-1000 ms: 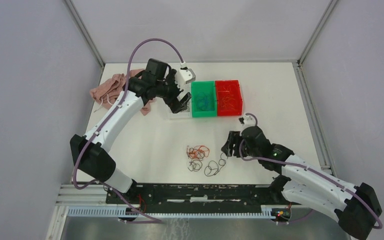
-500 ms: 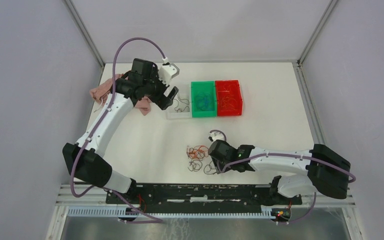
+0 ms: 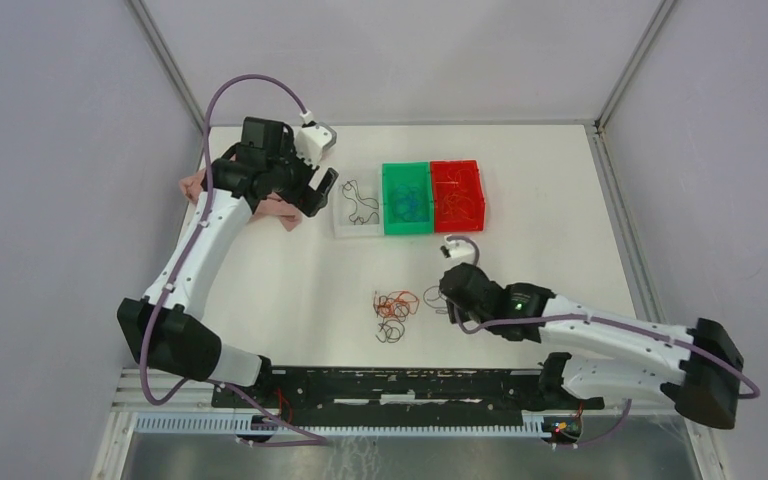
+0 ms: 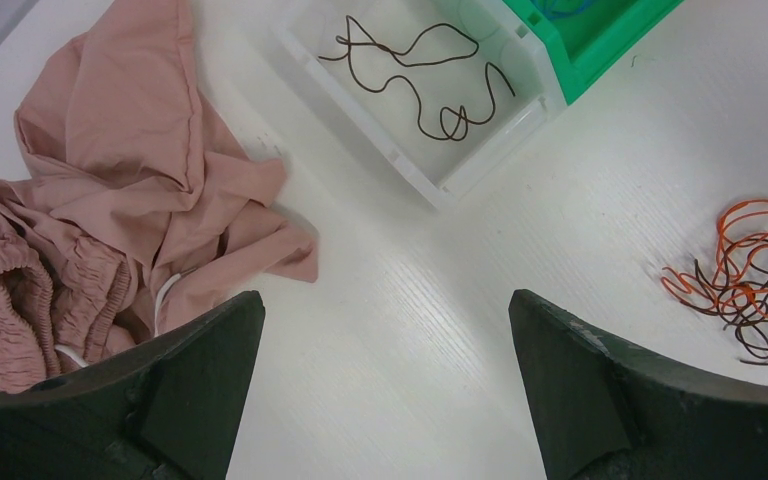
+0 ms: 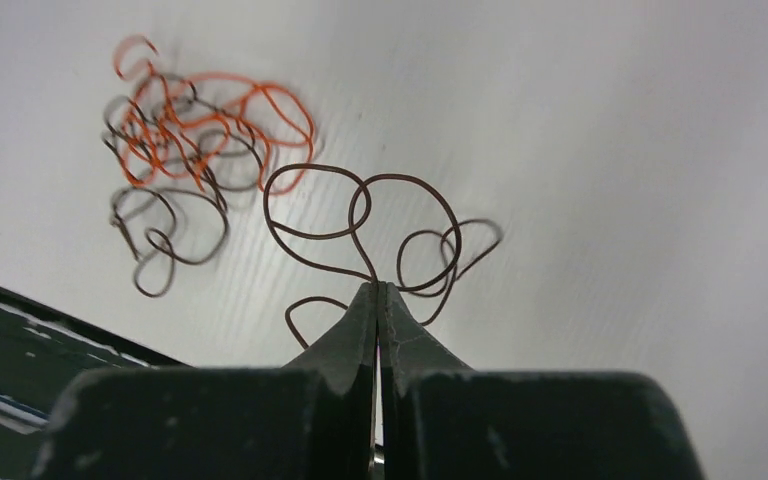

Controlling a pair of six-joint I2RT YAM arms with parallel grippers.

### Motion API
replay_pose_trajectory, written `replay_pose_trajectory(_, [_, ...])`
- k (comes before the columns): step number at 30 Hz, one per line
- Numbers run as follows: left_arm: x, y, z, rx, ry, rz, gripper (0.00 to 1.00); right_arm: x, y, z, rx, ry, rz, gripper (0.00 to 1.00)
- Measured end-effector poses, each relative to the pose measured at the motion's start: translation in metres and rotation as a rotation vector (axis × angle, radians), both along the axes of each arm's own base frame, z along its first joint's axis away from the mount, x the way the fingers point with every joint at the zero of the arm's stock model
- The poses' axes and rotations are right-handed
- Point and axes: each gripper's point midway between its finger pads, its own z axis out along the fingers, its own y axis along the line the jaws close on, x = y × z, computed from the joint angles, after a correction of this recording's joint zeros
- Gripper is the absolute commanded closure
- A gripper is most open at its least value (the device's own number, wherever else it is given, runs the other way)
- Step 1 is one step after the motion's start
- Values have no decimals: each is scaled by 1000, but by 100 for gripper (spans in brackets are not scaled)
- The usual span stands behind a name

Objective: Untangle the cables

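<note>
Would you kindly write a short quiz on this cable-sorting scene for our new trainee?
1. True or false: the right gripper is shut on a dark brown wire.
2. Which container holds a lone dark wire? A) green bin B) red bin C) clear tray
3. Fill in: the left gripper hangs ___, holding nothing.
Key: 1 true; 2 C; 3 open.
</note>
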Motion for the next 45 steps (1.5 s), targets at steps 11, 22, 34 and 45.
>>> replay_pose_trajectory(11, [-8,5,-15,-8,35,24,1,57,2,122,161,-194,-67,100])
replay_pose_trajectory(22, [15,74,1,-119,-38,313,1,171,123,208,283,-291,16,100])
replay_pose_trajectory(34, [20,105,6,-185,-45,415,1,261,192,140,254,-282,8,100])
replay_pose_trajectory(45, [14,97,0,-214,-22,384,1,291,187,49,85,-223,-43,61])
